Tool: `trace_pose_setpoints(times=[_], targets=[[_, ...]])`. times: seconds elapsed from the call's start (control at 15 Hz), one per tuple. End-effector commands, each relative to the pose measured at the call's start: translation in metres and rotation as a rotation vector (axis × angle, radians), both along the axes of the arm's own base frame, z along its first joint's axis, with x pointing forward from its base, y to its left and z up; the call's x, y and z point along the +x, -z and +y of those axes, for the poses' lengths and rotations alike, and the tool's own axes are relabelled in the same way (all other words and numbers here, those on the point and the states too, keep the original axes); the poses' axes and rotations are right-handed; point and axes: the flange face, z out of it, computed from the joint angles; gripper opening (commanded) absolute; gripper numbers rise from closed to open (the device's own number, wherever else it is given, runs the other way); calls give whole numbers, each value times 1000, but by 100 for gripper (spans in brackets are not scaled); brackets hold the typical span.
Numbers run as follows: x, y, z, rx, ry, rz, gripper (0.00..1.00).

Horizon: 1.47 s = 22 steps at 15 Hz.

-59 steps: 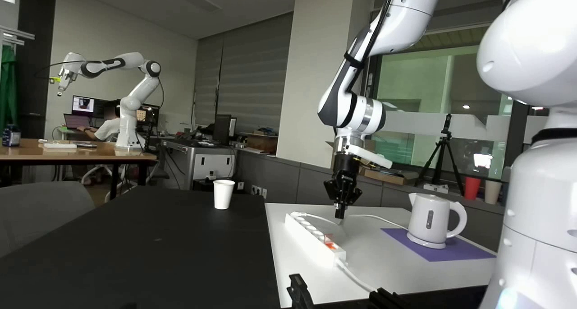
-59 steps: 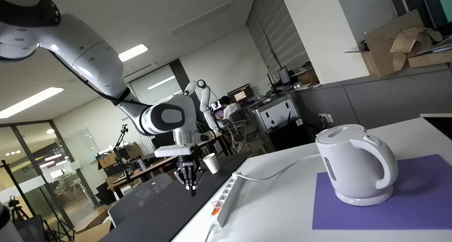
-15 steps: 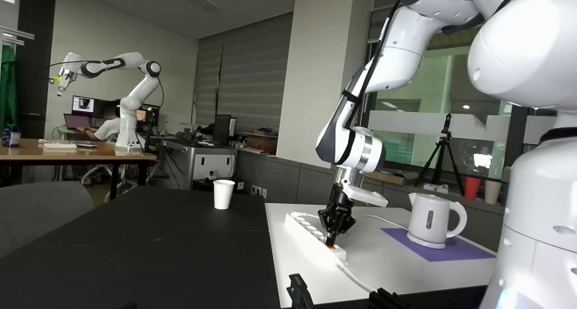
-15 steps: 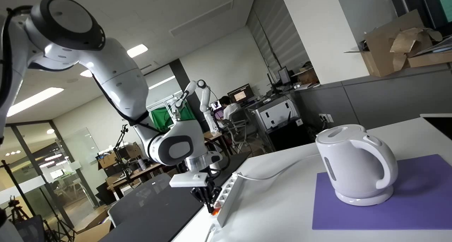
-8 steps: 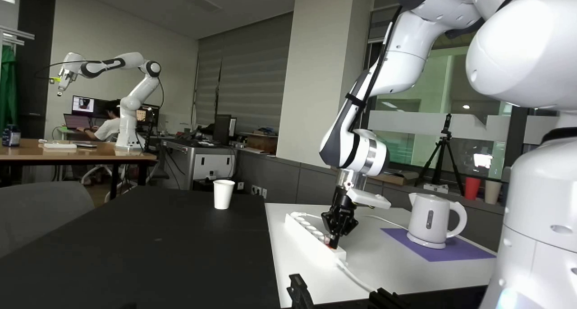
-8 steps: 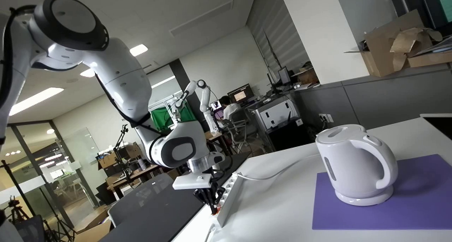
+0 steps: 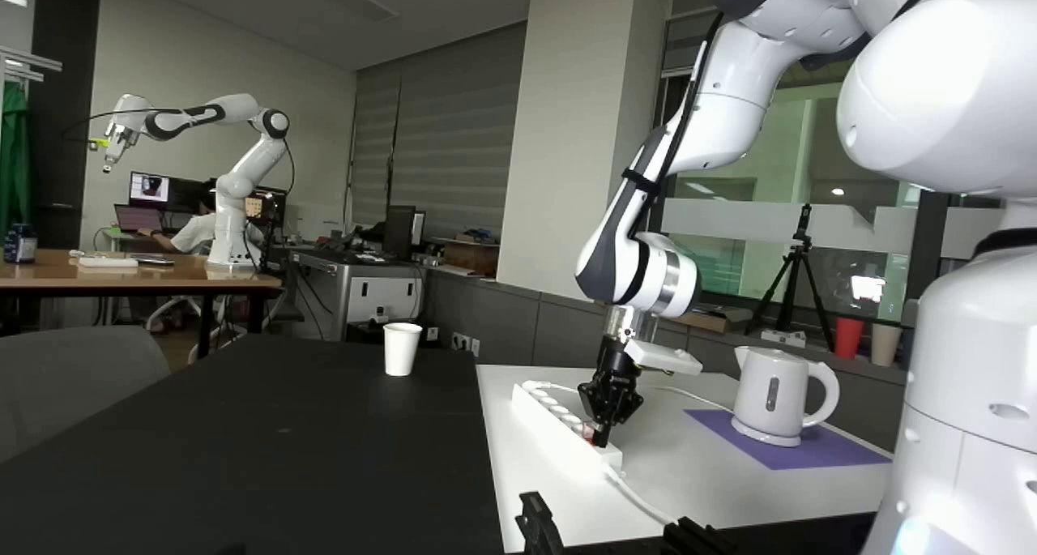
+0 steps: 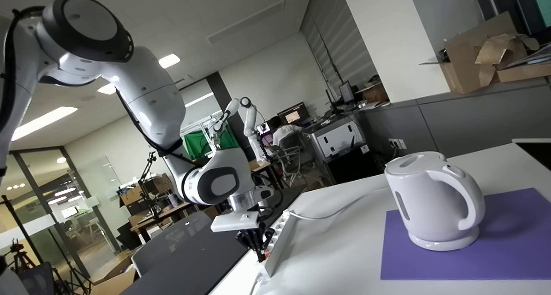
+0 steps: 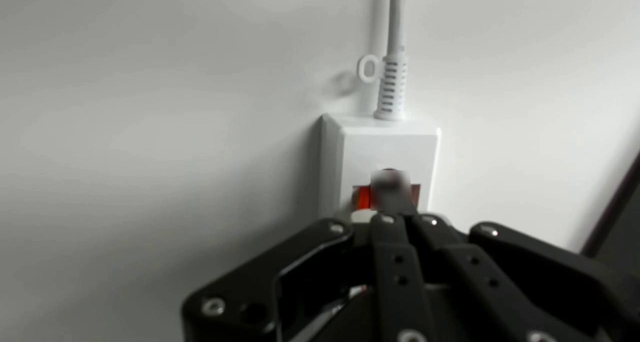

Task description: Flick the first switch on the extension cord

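The extension cord, a long white power strip, lies on the white table in both exterior views (image 7: 551, 433) (image 8: 279, 247). Its cable end shows in the wrist view (image 9: 390, 150). My gripper (image 7: 600, 440) points down with its fingers together, its tips at the red-orange switch end of the strip; this also shows in the other view from outside (image 8: 261, 258). In the wrist view the fingertips (image 9: 392, 192) cover the middle of a red switch (image 9: 363, 197), which shows on both sides of them. The tips are blurred there. They seem to touch the switch. The fingers hold nothing visible.
A white kettle (image 7: 774, 397) stands on a purple mat (image 7: 834, 450) to one side of the strip. The strip's cable (image 9: 395, 17) runs out from its end. A black table (image 7: 283, 458) adjoins the white one and bears a white paper cup (image 7: 401, 348).
From above the table, my gripper has come down onto the strip's switch end. In the last second it shifted only slightly, and less orange shows around the tips. The fingers stay together.
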Motion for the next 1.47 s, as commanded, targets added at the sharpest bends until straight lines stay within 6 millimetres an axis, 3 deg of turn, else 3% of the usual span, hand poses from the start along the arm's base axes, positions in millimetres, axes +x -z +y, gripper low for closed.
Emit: trace_pose_setpoints(times=[0.0, 0.87, 1.13, 1.4], targets=[[-3, 12, 7, -33, -10, -5, 0], [-24, 25, 46, -190, -269, -117, 0], [-24, 30, 54, -252, -440, -42, 0], [-13, 26, 65, -286, -494, -10, 0]])
